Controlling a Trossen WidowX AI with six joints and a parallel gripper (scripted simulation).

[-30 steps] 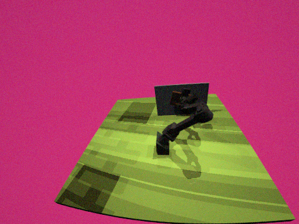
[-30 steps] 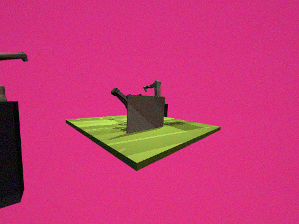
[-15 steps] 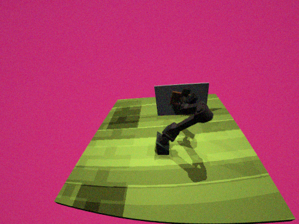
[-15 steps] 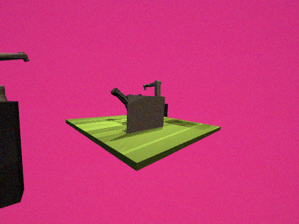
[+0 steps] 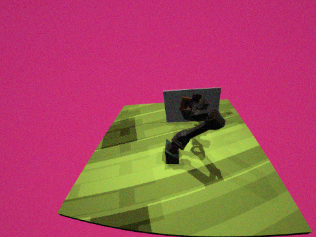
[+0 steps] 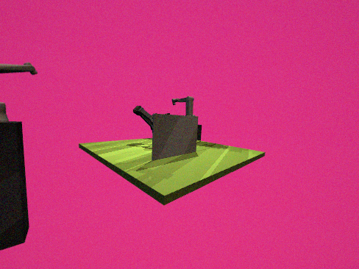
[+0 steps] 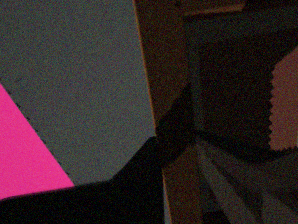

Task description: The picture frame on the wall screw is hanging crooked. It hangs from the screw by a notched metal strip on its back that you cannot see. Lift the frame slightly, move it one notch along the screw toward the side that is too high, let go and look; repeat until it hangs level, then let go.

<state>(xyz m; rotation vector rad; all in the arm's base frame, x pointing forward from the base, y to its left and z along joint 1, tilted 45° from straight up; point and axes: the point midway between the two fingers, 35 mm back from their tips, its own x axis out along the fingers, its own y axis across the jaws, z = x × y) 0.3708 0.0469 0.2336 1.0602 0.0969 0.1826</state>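
Note:
The brown picture frame (image 5: 183, 105) (image 7: 167, 40) is against the grey wall panel (image 5: 173, 111) (image 6: 174, 136) (image 7: 75, 75), mostly hidden behind the arm in the top view. In the wrist view its side bar runs from top to bottom, leaning a little in the picture, with a dark inner area to its right. My gripper (image 7: 173, 140) is shut on this side bar, one dark finger on the outer side and the other on the inner side. The screw is hidden; the notched strip shows at the right of the wrist view. How far the frame is off level I cannot tell.
The panel stands upright on the green patterned table (image 5: 129, 175) (image 6: 221, 162). In the exterior view the panel's back hides the frame and gripper. Another arm (image 6: 189, 106) shows beyond the panel, and part of one above a black block (image 6: 11, 176) at the left.

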